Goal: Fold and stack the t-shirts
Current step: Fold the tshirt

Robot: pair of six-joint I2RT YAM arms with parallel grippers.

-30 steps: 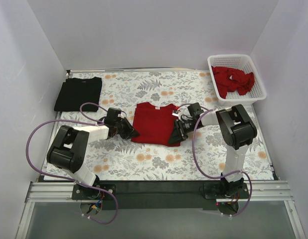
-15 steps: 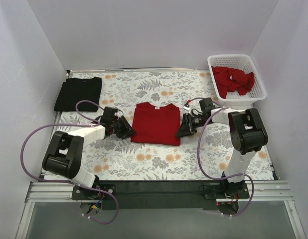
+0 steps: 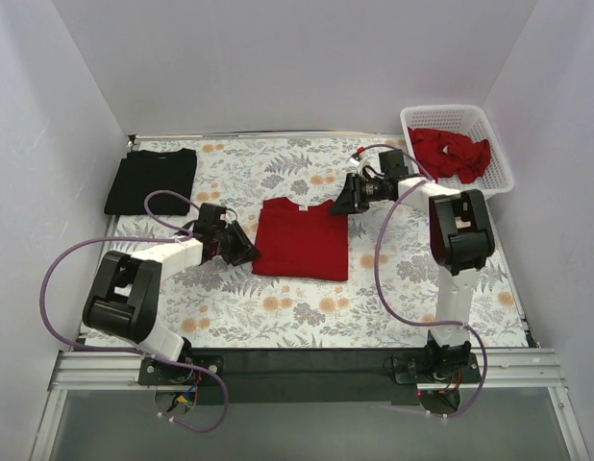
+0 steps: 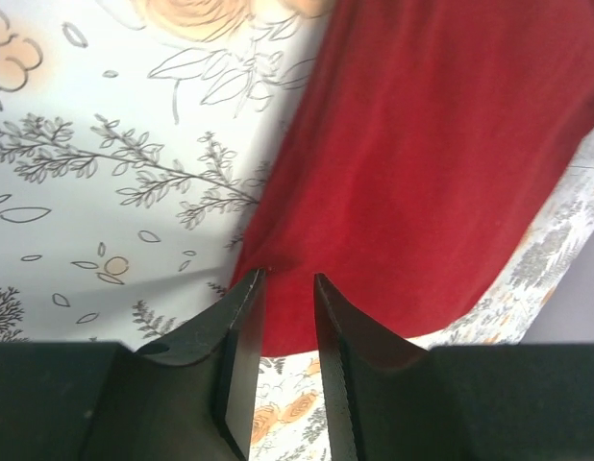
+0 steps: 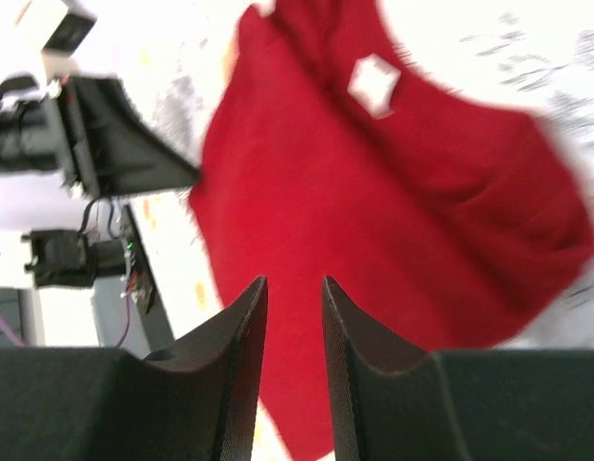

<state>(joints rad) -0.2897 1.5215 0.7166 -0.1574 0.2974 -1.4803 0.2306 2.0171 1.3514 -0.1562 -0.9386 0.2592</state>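
Right hand [image 3: 339, 206] drawn back rearward, red t-shirt [image 3: 302, 240] folded flat

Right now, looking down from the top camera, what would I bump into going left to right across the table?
The black t-shirt → left gripper → flat red t-shirt → white basket holding crumpled red cloth. The right gripper overlaps the flat red t-shirt's right edge, so it is left out.

Front: table [image 3: 307, 307] bare btwn red shirt [image 3: 302, 240] & near edge, you can pass.
Rear L: black shirt [image 3: 151, 180] blocks you.
Rear R: basket [image 3: 441, 109] blocks you.
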